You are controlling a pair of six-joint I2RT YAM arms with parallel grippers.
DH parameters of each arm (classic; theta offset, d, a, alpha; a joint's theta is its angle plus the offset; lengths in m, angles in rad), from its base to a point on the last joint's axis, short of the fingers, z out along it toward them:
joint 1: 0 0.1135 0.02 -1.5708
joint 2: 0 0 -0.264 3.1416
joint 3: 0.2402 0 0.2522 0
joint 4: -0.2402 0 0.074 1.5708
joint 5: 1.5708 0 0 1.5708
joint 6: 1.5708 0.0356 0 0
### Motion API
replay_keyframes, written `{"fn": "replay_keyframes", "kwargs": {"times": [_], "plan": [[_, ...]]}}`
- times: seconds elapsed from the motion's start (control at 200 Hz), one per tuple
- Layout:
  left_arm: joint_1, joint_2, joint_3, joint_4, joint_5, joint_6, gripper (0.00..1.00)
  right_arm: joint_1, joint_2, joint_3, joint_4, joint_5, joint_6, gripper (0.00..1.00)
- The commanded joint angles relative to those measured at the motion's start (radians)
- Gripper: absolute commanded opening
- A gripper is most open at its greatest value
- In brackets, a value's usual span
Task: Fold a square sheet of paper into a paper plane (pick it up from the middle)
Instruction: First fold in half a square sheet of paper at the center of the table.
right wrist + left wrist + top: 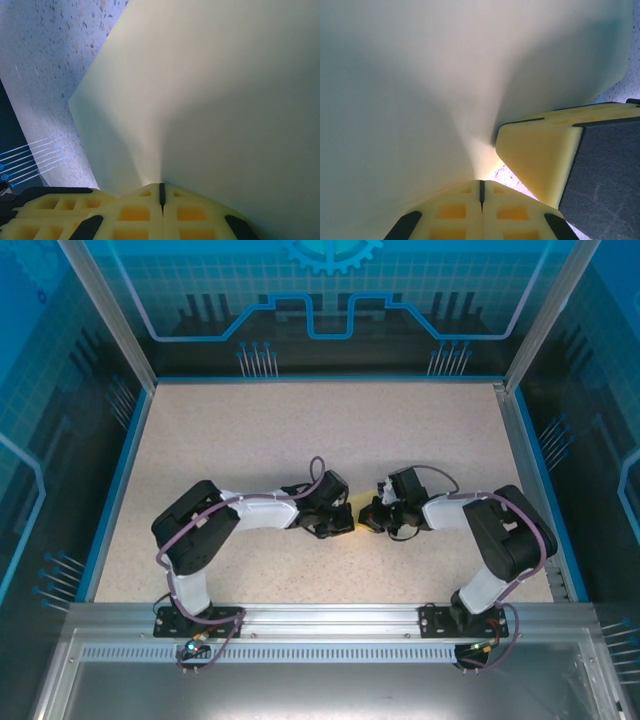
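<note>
Clamping the square sheet of paper (210, 100) together, left gripper (481, 189) and right gripper (161, 192) likely hold it for creasing.

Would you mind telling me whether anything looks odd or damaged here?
Nothing visible is spilled or torn. The square sheet of paper is pinched by the left end effector and right end effector, bowing into a soft pucker at each pinch.

Speckled beige counter (250, 430) — edged by a blue border (115, 490); aluminium rail (330, 618) along its near edge, blue printed backdrop (330, 300) beyond its far edge.
</note>
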Motion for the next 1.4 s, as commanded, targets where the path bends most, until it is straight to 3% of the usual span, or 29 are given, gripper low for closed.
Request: {"fn": "replay_keyframes", "kwargs": {"times": [0.0,0.385,0.745,1.19,1.396], "plan": [[0.005,0.049,0.02,-0.031,0.014,0.02,0.02,-0.018,0.03,-0.023,-0.027,0.022,-0.018,0.02],[0.027,0.041,-0.08,-0.025,0.021,0.0,0.0,-0.031,-0.079,-0.012,-0.024,-0.063,-0.08,0.02],[0.041,0.032,-0.087,-0.046,0.021,0.016,0.0,-0.074,0.009,0.007,-0.054,-0.065,-0.131,0.02],[0.051,0.027,-0.1,-0.072,0.017,0.024,0.0,-0.327,0.113,-0.081,-0.013,-0.101,-0.243,0.02],[0.057,0.026,-0.103,-0.105,-0.004,0.038,0.0,-0.345,0.123,-0.089,0.026,-0.106,-0.208,0.02]]}}
